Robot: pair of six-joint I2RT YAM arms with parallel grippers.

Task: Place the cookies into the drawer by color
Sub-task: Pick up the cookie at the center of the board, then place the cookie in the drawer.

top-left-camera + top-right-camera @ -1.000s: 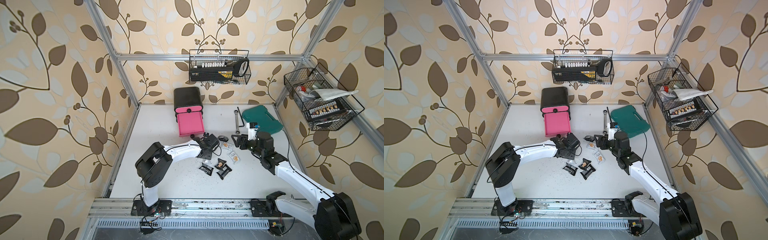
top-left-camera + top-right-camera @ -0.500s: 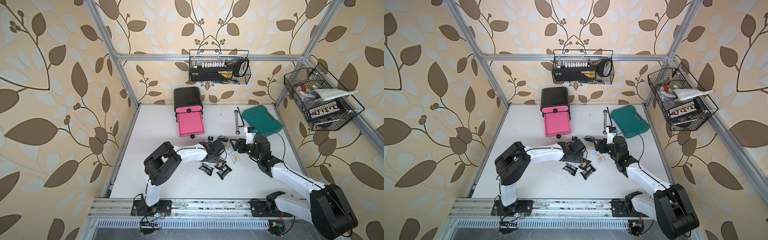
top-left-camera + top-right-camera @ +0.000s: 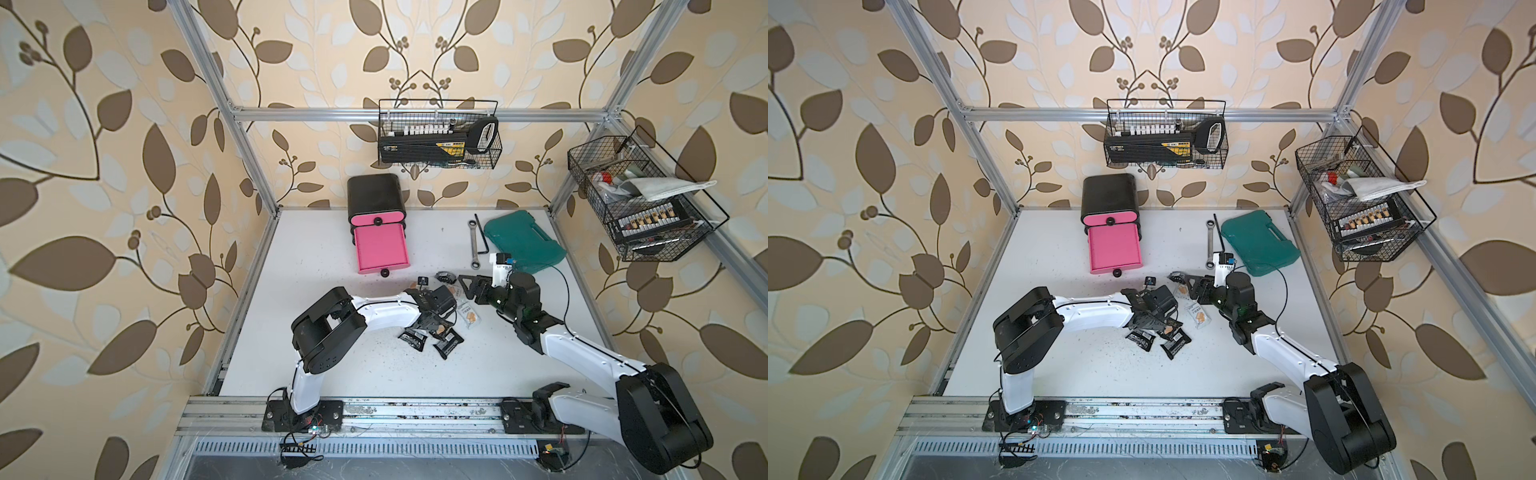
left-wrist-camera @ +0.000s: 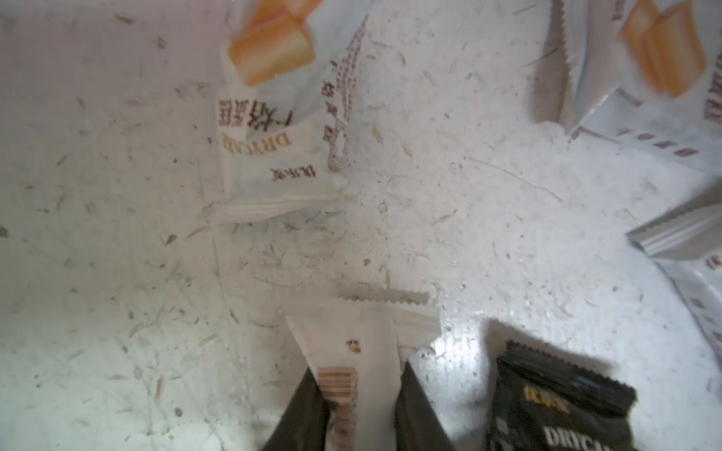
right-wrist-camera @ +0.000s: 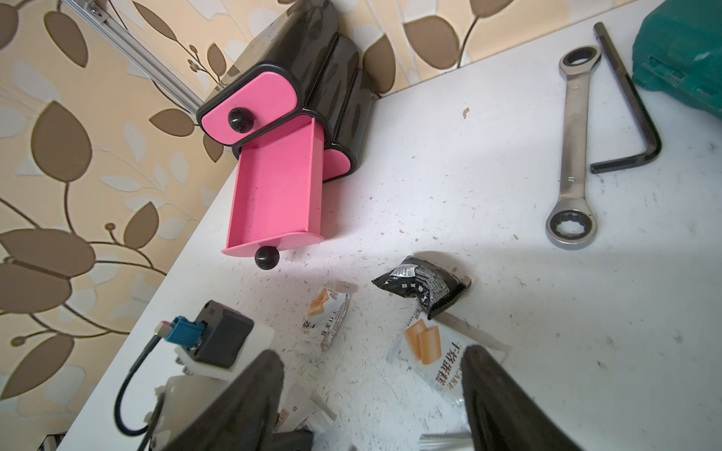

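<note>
White cookie packet (image 4: 353, 343) sits clamped between fingers of the left gripper (image 4: 359, 378), lower centre; fingers of the right gripper (image 5: 373, 355) stand apart.

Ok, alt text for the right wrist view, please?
The right claw hangs open over a white cookie packet on the table, facing the black cabinet whose middle pink drawer is pulled out and empty. A black packet, a wrench and a hex key lie nearby.

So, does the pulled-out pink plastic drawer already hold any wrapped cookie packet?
No, the right wrist view shows the open pink drawer with a bare floor, while the cookie packets lie on the white table.
</note>
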